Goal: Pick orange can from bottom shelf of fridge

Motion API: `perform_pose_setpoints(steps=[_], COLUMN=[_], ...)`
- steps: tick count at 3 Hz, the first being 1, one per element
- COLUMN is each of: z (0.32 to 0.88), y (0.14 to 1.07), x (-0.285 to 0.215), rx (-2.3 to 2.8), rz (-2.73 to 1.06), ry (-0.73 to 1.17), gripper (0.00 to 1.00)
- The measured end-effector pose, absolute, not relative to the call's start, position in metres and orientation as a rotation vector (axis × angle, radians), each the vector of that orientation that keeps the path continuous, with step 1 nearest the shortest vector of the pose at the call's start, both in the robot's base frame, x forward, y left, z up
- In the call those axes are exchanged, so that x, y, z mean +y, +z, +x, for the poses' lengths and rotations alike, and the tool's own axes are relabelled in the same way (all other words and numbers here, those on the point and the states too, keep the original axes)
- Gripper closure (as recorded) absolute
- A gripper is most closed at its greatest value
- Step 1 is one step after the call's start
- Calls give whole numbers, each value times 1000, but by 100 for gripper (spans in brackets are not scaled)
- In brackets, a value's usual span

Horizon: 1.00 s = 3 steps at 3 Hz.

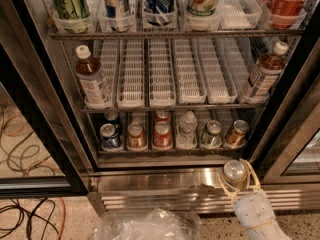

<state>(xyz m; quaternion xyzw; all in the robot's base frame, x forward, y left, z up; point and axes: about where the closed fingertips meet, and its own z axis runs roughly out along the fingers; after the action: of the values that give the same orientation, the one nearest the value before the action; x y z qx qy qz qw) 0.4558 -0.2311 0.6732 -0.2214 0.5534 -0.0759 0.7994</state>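
Note:
My gripper [235, 168] is at the lower right, in front of the fridge's stainless base [150, 180]. It is shut on a short can [233, 172], seen from above. The can shows a silver top and a thin orange-gold side, so I take it for the orange can. My pale fingers [250, 173] wrap both its sides, and the can is outside the fridge, below the bottom shelf [175, 152]. That shelf still holds a blue can [110, 136], a copper can [135, 135], a red can [162, 134], a clear bottle [187, 129], a green can [212, 134] and a tilted gold can [236, 132].
The middle rack has white lane trays [162, 74] with a tea bottle at each end [92, 81] [265, 71]. Tall cans and bottles stand on the top rack. A black door frame [45, 134] lies left, cables [25, 214] lie on the floor, and crumpled clear plastic [145, 226] sits below.

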Motion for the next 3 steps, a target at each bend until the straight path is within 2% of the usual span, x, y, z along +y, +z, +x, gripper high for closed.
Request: perform_pose_setpoints(steps=[3], z=[400], y=[733], x=[-173], rx=[1065], rz=[-805], ry=[-128], gripper=[100])
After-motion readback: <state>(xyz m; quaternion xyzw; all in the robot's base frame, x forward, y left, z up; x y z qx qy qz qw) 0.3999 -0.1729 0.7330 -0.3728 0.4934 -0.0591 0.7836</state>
